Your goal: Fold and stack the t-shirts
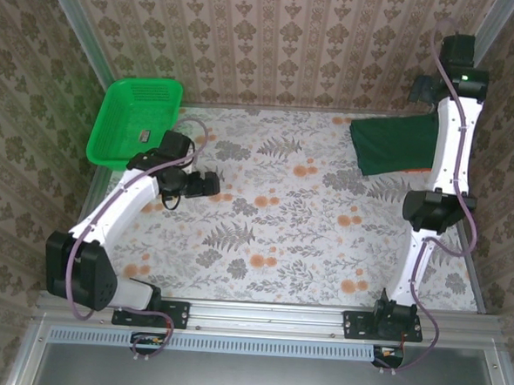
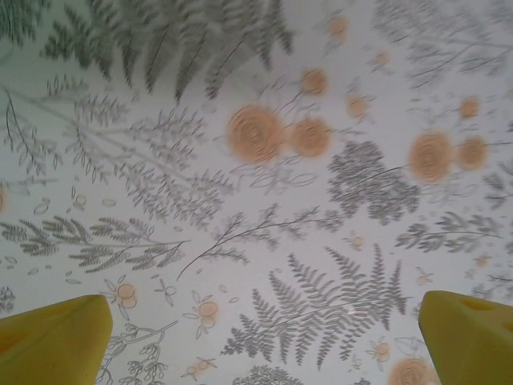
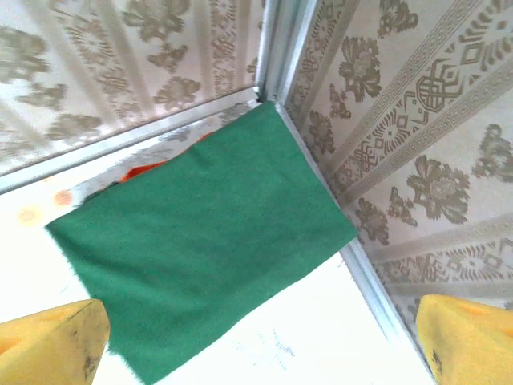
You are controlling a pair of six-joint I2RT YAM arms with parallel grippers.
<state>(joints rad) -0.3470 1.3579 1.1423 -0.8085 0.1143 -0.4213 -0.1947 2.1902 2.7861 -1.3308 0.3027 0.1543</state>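
Folded green t-shirt (image 3: pixel 208 241) flat, rectangular; orange t-shirt (image 3: pixel 143 171) peeking beneath.

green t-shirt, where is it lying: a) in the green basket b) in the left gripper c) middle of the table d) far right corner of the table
d: the folded dark green t-shirt lies flat in the far right corner of the table, with a sliver of orange t-shirt peeking from under it.

left pincer (image 2: pixel 260 343) and right pincer (image 3: pixel 260 343) spread wide.
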